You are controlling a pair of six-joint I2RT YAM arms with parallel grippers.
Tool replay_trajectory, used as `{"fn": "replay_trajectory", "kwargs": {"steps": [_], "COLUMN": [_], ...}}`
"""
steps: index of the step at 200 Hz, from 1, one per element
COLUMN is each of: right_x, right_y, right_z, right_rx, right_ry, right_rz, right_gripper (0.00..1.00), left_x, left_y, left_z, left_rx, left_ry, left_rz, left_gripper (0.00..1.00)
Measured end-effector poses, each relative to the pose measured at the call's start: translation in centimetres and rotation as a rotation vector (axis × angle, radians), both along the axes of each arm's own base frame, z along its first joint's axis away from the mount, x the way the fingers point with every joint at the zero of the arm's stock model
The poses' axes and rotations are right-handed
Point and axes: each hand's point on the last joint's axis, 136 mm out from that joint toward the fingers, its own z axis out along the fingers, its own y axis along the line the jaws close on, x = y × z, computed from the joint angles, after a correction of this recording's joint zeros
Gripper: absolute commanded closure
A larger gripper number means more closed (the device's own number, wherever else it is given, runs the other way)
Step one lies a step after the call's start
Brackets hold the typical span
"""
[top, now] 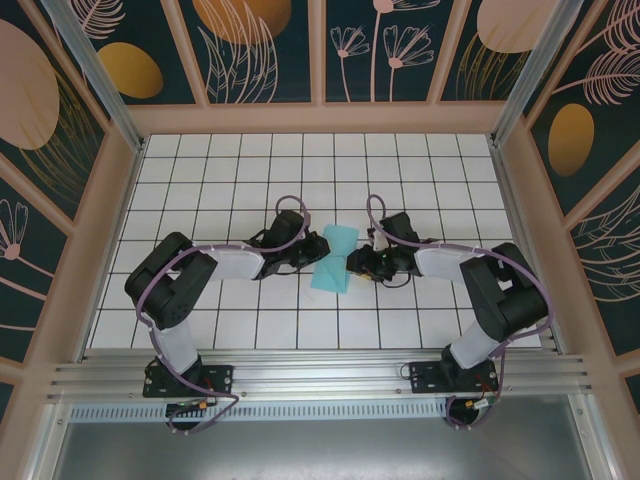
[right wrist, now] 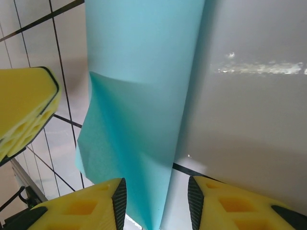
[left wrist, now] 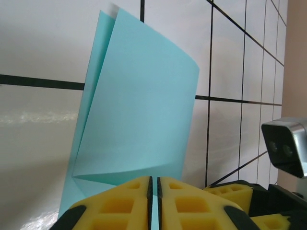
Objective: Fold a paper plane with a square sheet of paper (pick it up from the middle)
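Observation:
The square sheet of paper (top: 335, 258) is light turquoise and stands folded over on the white grid table (top: 250, 160), between my two grippers. In the left wrist view the paper (left wrist: 144, 96) rises as two leaning layers, and my left gripper (left wrist: 153, 179) is shut on its lower edge, with a sliver of turquoise in the thin slit. In the right wrist view the paper (right wrist: 139, 72) runs down between the yellow fingers (right wrist: 86, 206) of my right gripper (right wrist: 156, 194), which is open with a gap on both sides. The paper plane is still being made.
From above, the left gripper (top: 305, 262) and right gripper (top: 360, 265) face each other at mid-table, a paper's width apart. The right wrist camera (left wrist: 285, 148) shows in the left wrist view. Wooden frame walls (top: 115, 200) ring the table.

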Motion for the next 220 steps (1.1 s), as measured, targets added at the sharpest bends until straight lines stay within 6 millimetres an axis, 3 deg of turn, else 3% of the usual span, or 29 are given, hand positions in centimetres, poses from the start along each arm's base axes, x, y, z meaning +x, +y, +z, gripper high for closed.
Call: {"fn": "replay_trajectory", "kwargs": {"steps": [37,75,172,220], "right_x": [0.1,-0.1,-0.1,0.0], "right_y": [0.0,-0.1,0.2,0.7], "right_z": [0.6,1.8,-0.5,-0.6], "right_rx": [0.006,0.034,0.028,0.038], "right_ry": [-0.021,-0.058,0.011,0.016], "right_rz": [-0.006,-0.014,-0.025,-0.016], "right_gripper": [0.54,0.50,0.54,0.58], "left_x": [-0.1,-0.3,-0.4,-0.6], "left_y": [-0.1,-0.2,-0.2,0.0], "left_z": [-0.1,-1.7,-2.8,-3.2], "left_rx": [-0.002,0.016,0.034,0.046], "left_ry": [0.005,0.040,0.066,0.071], "left_rz": [-0.005,-0.015,-0.017,-0.022], "left_gripper": [0.89,0.90,0.90,0.91]}}
